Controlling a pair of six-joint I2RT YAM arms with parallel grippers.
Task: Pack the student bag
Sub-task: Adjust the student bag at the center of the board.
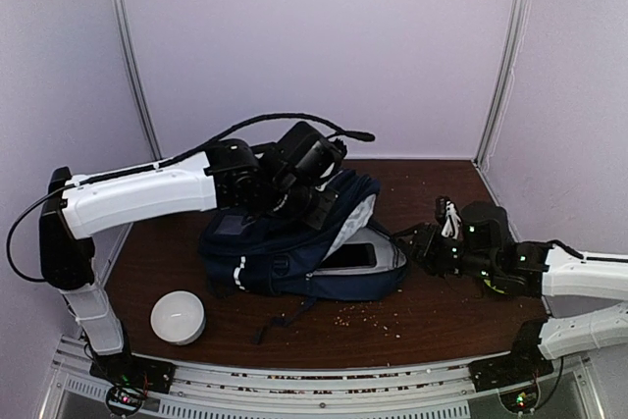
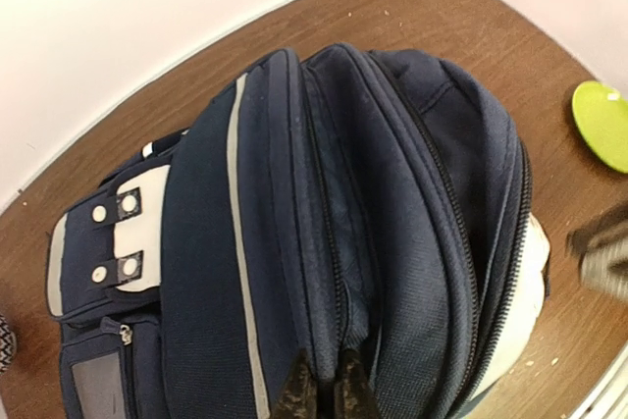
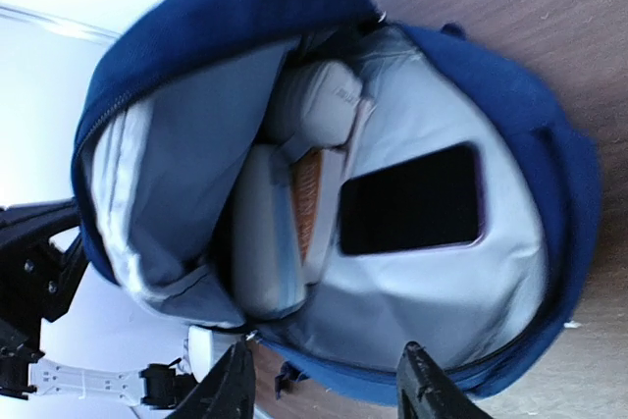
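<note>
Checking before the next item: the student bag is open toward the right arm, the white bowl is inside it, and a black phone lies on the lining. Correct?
No. The white bowl sits on the table beside the student bag, not inside it; the top external view shows this. The bag is open toward the right arm, with the black phone on the lining.

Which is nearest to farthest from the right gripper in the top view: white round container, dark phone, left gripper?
1. dark phone, inside the student bag, just left of the right gripper.
2. left gripper, at the bag's top.
3. white round container, near-left of the table.
</note>
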